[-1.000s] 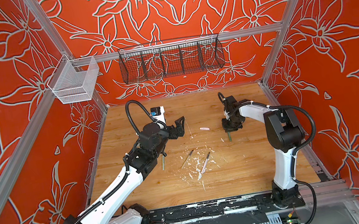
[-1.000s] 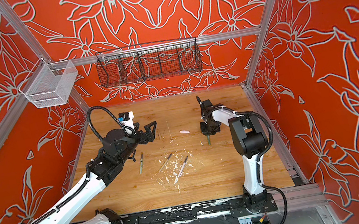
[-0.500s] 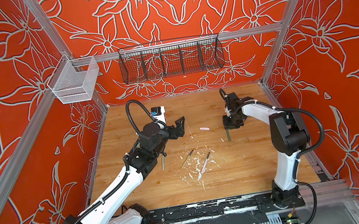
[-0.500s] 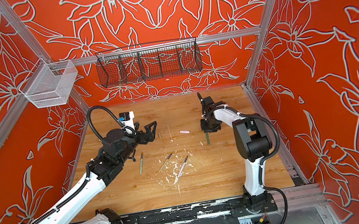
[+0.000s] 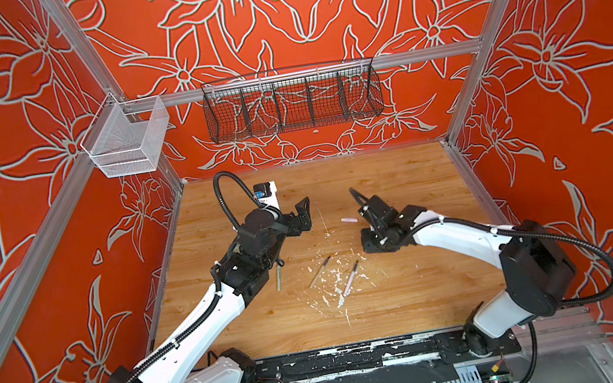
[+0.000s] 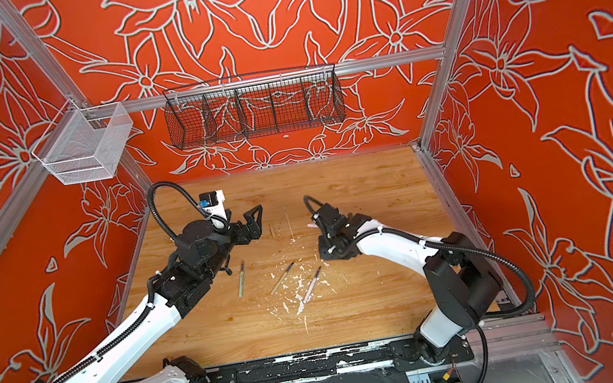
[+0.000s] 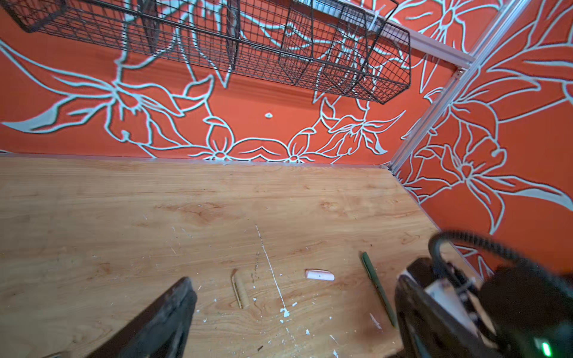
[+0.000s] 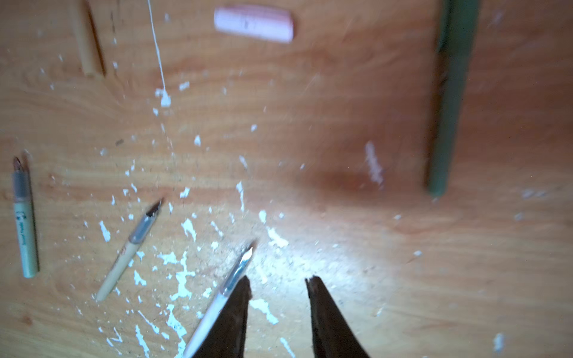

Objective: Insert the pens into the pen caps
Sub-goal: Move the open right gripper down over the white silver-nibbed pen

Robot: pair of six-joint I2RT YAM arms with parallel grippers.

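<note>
Your right pincer [image 8: 279, 280] hangs narrowly parted and empty just beside the pink pen [image 8: 217, 305]. The tan pen [image 8: 127, 251] and pale green pen [image 8: 26, 223] lie left of it on the surface. Farther back lie the dark green pen [image 7: 376, 288], pink cap [image 7: 319, 275] and tan cap [image 7: 240, 289]. Your left pincer [image 5: 304, 214] gapes wide, empty.

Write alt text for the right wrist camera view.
The right hand hangs open and empty over a paint-flecked wooden table, a pink pen lying just beside one finger. Farther off lie a tan pen, a pale green pen, a pink cap, a tan cap and a dark green pen.
</note>
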